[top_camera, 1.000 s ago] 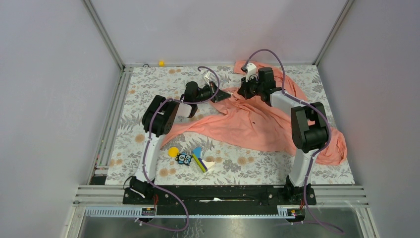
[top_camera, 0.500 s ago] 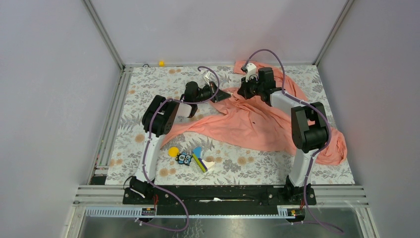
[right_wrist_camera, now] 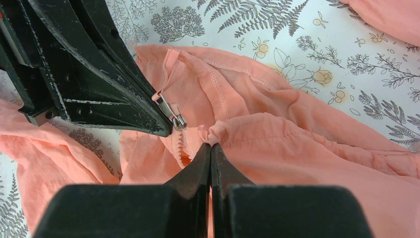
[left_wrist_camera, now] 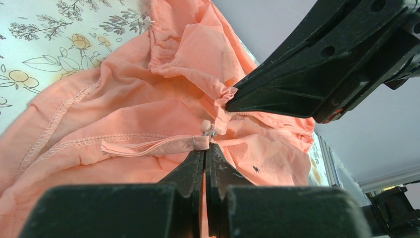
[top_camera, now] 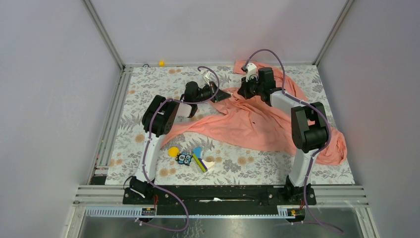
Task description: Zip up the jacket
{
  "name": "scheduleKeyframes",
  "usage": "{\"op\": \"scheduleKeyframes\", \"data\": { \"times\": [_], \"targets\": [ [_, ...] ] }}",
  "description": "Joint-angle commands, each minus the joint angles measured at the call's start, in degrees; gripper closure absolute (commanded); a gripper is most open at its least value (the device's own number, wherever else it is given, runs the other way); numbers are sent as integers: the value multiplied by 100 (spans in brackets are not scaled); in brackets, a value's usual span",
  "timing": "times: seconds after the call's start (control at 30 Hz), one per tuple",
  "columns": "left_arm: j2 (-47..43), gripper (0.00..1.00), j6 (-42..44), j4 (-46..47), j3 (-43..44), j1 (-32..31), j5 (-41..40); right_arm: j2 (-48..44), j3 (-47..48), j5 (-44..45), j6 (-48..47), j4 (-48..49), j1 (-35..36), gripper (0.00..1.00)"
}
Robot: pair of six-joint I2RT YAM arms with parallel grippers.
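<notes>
jacket (top_camera: 247,126) unchanged from a second ago: left gripper (left_wrist_camera: 205,148) fingers clamped on zipper pull (right_wrist_camera: 173,116), right gripper (right_wrist_camera: 210,148) pinching jacket fabric beside it at frame centre; zipping looks paused.

We stand in a robot lab cell.
Far grey panels (top_camera: 218,29) and aluminium rails (top_camera: 104,33) enclose our flowered table (top_camera: 138,84).
</notes>
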Motion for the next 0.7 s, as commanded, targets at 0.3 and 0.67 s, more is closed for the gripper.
{"op": "scheduleKeyframes", "data": {
  "times": [0.3, 0.67],
  "targets": [
    [-310, 100, -64, 551, 33, -24, 2, -3, 253, 93, 81, 90, 57, 100],
    [-265, 100, 175, 41, 196, -57, -50, -141, 75, 30, 107, 321, 57, 100]
  ]
}}
